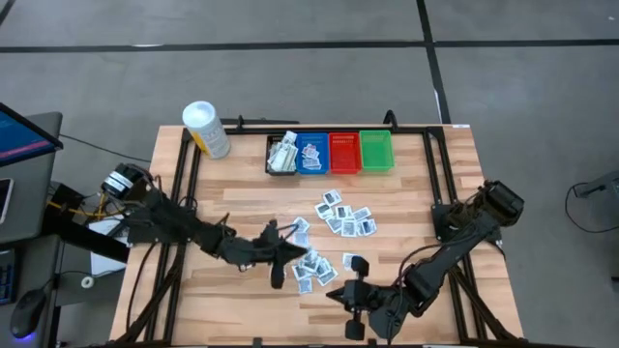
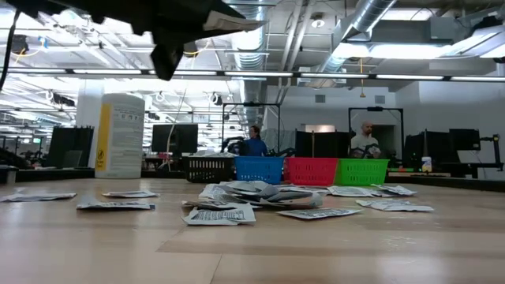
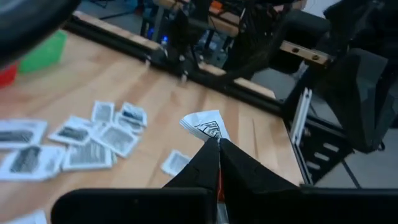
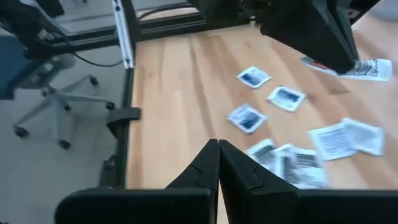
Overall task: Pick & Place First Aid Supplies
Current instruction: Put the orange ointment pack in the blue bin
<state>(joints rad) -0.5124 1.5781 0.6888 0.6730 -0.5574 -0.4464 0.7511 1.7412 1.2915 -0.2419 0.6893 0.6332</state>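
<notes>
Many small white packets, the first aid supplies (image 1: pixel 343 217), lie flat on the wooden table (image 1: pixel 232 184), with another cluster (image 1: pixel 314 269) nearer the front. My left gripper (image 3: pixel 217 144) hovers over the table's middle (image 1: pixel 288 237), shut on one white packet with dark print (image 3: pixel 205 124). My right gripper (image 4: pixel 217 149) is shut with nothing in it, above the table's near right part (image 1: pixel 346 295). Black (image 1: pixel 282 155), blue (image 1: pixel 312 153), red (image 1: pixel 344 152) and green (image 1: pixel 375 150) bins stand in a row at the far edge. My left gripper pinches the packet by its lower edge (image 3: pixel 211 138) between the ends of its two fingers. The rest of the packet sticks out past the fingertips. It is lifted well clear of the table (image 2: pixel 237 20), above the loose packets.
A white cylindrical tub with a yellow label (image 1: pixel 205 129) stands at the far left. The black bin holds some packets. A black frame rail (image 1: pixel 184 193) runs along the table's sides. Bare wood lies at the left and near middle. People show in the room beyond (image 2: pixel 254 140).
</notes>
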